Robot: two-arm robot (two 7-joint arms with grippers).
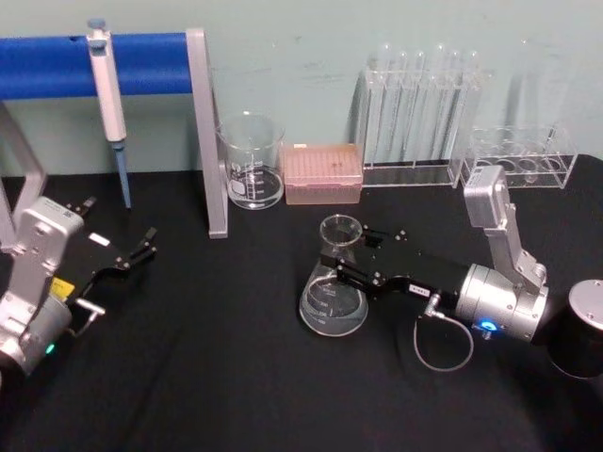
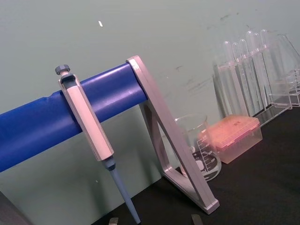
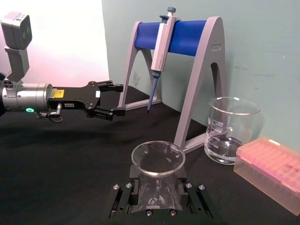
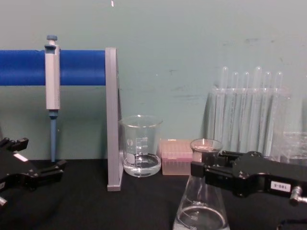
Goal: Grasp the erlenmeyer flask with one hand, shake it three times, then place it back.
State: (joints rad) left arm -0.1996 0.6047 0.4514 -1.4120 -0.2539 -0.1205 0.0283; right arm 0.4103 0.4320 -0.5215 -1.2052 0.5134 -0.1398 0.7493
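Note:
The erlenmeyer flask stands upright on the black table near the middle, a little liquid in its wide base. My right gripper reaches in from the right, one jaw on each side of the narrow neck, and is shut on it. In the right wrist view the flask's rim sits between the two black fingers. From the chest view the flask has the right gripper clamped just under its lip. My left gripper rests open at the table's left, far from the flask, and shows again in the right wrist view.
A glass beaker with some liquid stands at the back beside a grey stand with a blue bar holding a pipette. A pink tip box and test-tube racks line the back wall. A black cylinder sits at far right.

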